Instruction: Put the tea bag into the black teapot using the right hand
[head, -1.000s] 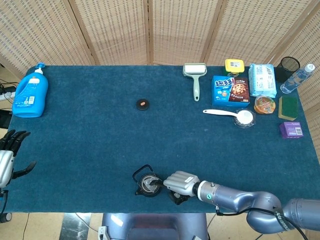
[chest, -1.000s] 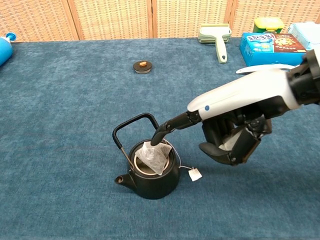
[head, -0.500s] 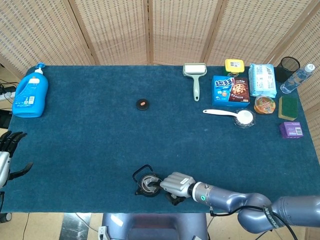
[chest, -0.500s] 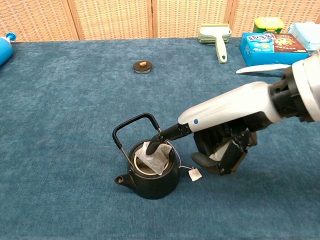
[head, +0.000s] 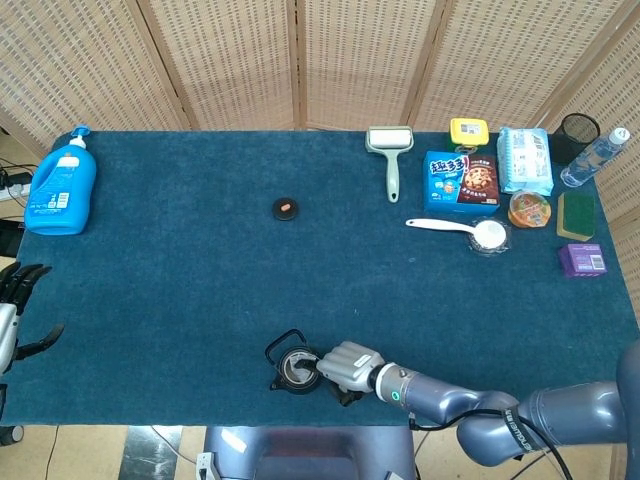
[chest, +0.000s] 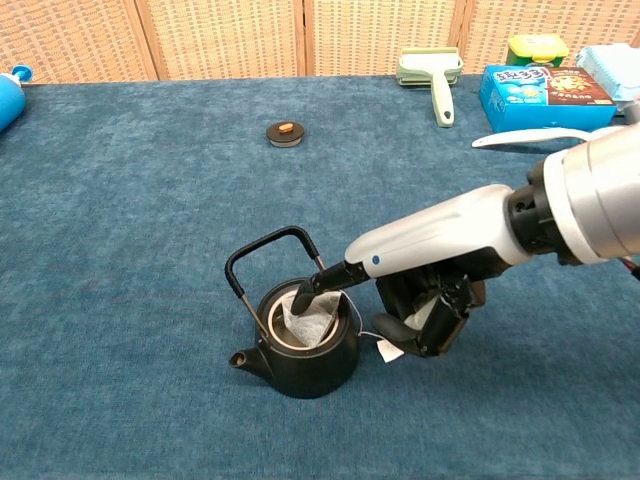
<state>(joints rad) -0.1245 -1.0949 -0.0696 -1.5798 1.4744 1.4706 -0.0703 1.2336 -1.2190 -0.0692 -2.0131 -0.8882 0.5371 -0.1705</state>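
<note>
The black teapot (chest: 297, 352) stands lidless near the table's front edge, seen from above as the teapot (head: 294, 369). A white tea bag (chest: 312, 319) sits in its opening, with a corner still poking above the rim. My right hand (chest: 428, 275) reaches in from the right; one outstretched finger (chest: 322, 283) presses down on the bag, and the other fingers are curled under the palm, holding nothing. The bag's paper tag (chest: 389, 350) lies on the cloth beside the pot, by the curled fingers. My left hand (head: 14, 312) hangs at the far left edge, fingers spread and empty.
The teapot's lid (chest: 285, 132) lies mid-table. A blue detergent bottle (head: 61, 186) stands at the back left. A lint roller (head: 390, 150), snack box (head: 460, 180), white scoop (head: 470, 231) and other packets crowd the back right.
My right hand has moved left and lower toward the pot, and its finger has pushed the tea bag deeper into the opening. The left hand has barely shifted.
</note>
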